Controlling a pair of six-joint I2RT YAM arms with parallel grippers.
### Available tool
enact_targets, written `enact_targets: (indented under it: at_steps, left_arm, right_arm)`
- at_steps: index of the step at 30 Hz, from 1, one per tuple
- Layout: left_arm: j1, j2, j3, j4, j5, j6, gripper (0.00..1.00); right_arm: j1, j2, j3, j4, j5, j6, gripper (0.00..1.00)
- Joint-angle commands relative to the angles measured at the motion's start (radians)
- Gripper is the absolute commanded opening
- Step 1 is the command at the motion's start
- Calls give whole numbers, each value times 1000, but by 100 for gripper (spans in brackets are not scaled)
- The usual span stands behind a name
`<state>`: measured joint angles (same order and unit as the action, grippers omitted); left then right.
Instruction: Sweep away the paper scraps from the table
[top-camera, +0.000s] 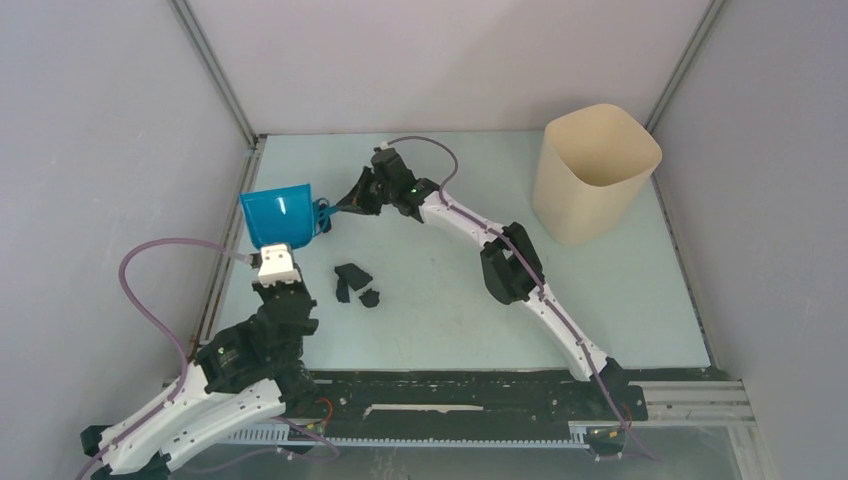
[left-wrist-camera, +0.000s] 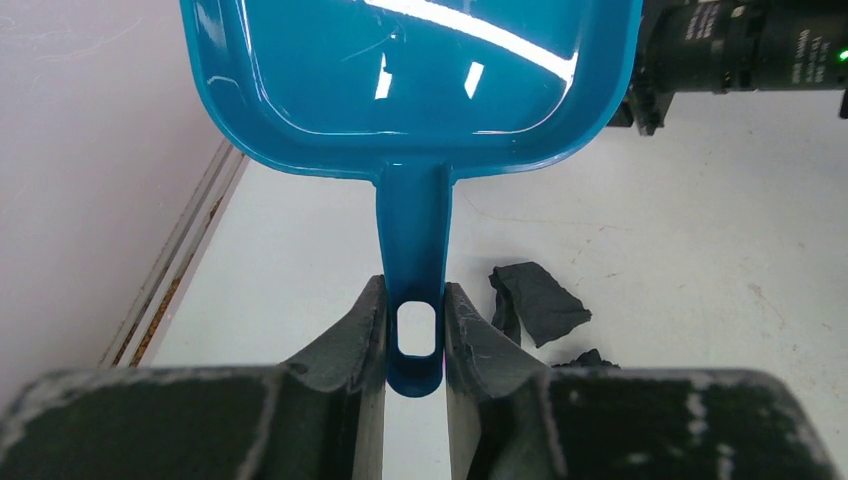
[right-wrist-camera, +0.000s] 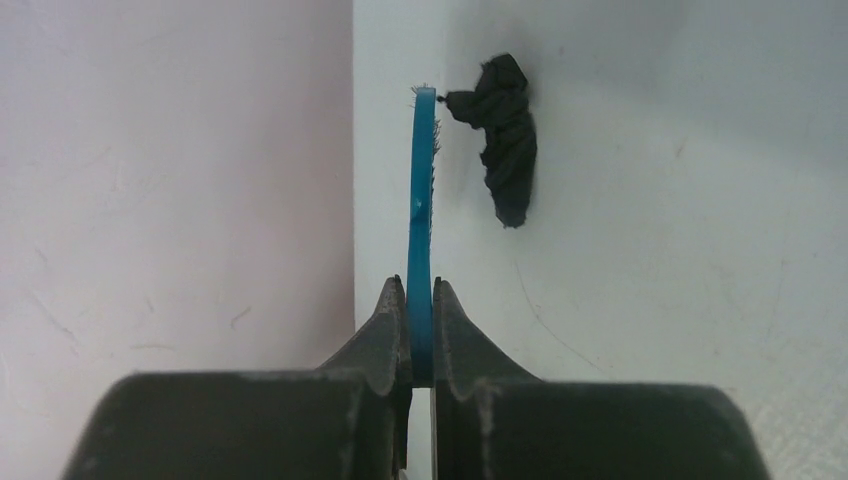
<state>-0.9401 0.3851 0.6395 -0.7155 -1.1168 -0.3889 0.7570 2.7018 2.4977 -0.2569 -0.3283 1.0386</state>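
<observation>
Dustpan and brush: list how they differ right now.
The dustpan is a broad scoop; the brush is slim. The left gripper holds the dustpan's handle; the right gripper holds the brush. The brush tip is at a dark scrap; the dustpan looks empty. Both are blue.

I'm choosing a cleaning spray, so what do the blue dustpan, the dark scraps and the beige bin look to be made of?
Dustpan: probably hard plastic with a glossy finish; sharp white light reflections streak its blue surface.
Dark scraps: seemingly paper, matte; creased and crumpled, with no shine.
Bin: smooth, matte beige with a thin wall; it could be plastic or card, and the view does not settle which.
</observation>
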Motion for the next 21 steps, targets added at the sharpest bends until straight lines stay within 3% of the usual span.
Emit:
enact_targets:
  at_steps: [1,8,13,18,21]
  left_arm:
    - [8,-28,-7,67,11,40,0]
    - [12,-32,-11,77,31,55,0]
    - [12,-36,-9,82,58,67,0]
    - [13,-34,-12,97,87,87,0]
    - [15,-29,-12,104,110,99,0]
  right_arm:
    - [-3,12,17,-70,82,-20,0]
    - [-47,-144,-208,-125,59,-110,0]
    - [-104,-509,-800,78,35,-186,0]
    - [-165,-847,-1208,141,20,-419,0]
    - [-176,-986,-1293,127,-67,-551,0]
